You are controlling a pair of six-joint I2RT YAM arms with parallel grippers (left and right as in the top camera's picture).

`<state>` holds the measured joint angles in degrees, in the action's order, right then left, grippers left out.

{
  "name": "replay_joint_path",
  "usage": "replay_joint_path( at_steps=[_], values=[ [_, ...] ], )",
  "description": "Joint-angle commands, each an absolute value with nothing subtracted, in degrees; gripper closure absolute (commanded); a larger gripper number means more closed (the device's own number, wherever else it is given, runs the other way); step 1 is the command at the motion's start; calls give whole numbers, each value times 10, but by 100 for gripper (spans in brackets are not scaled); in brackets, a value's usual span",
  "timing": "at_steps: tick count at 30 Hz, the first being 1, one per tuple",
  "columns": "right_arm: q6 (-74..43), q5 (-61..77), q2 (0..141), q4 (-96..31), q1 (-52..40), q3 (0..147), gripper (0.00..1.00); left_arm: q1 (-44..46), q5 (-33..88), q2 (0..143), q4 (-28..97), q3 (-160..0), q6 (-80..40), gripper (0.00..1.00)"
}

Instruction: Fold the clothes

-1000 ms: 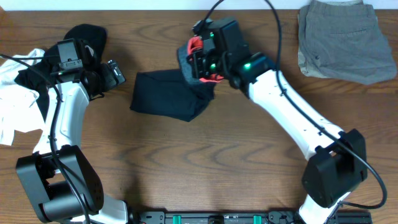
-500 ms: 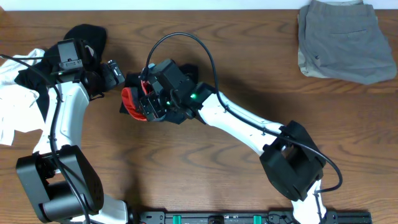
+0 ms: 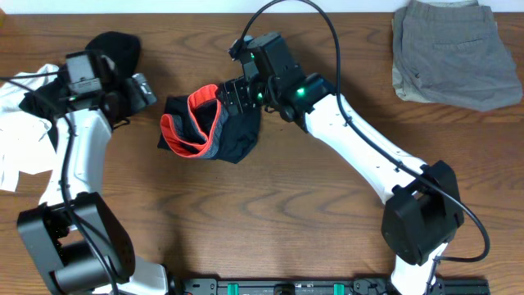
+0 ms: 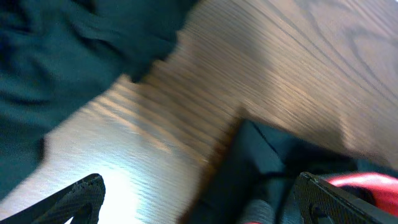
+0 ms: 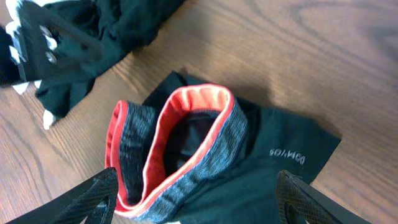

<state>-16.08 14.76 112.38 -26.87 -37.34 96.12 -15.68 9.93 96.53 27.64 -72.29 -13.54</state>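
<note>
Our right gripper [image 3: 235, 95] has drawn back off the trousers [image 3: 196, 131], fingers apart; our left gripper [image 3: 141, 88] is spread wide too.

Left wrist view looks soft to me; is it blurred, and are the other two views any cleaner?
Left wrist: yes, smeared throughout, wood grain streaked, a bright glare patch on the table. Right wrist: sharp, the white print on the black trousers is crisp beside the coral waistband. Overhead: sharp, evenly lit, soft shadows only.
</note>
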Motion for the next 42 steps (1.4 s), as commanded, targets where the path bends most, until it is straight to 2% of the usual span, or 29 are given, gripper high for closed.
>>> replay_joint_path(
  at_steps=[1, 7, 15, 18, 21, 24, 25, 32, 39, 40, 42],
  values=[
    [-164, 132, 1149, -270, -399, 966, 24, -196, 94, 927, 275, -745, -145, 2],
    [-189, 56, 1195, -268, -437, 966, 40, -255, 96, 880, 286, -745, -199, 2],
    [-216, 18, 1230, -258, -465, 966, 50, -260, 96, 872, 300, -744, -203, 2],
    [-219, 2, 1238, -249, -469, 966, 57, -260, 96, 872, 302, -744, -203, 2],
    [-223, 2, 1239, -241, -470, 966, 71, -260, 96, 872, 306, -744, -203, 2],
    [-237, 0, 1239, -221, -469, 966, 96, -260, 96, 871, 308, -744, -203, 2],
    [-239, 4, 1239, -213, -470, 966, 99, -260, 96, 872, 308, -744, -203, 2],
    [-240, 105, 1239, -147, -491, 985, 99, -260, 96, 872, 308, -744, -203, 2],
    [-229, 105, 1245, -124, -544, 990, 98, -260, 96, 872, 308, -744, -203, 2],
    [-229, 104, 1248, -124, -545, 990, 86, -260, 96, 872, 308, -744, -203, 2],
    [-228, 104, 1249, -124, -541, 990, 42, -260, 96, 872, 308, -744, -203, 2]
  ],
)
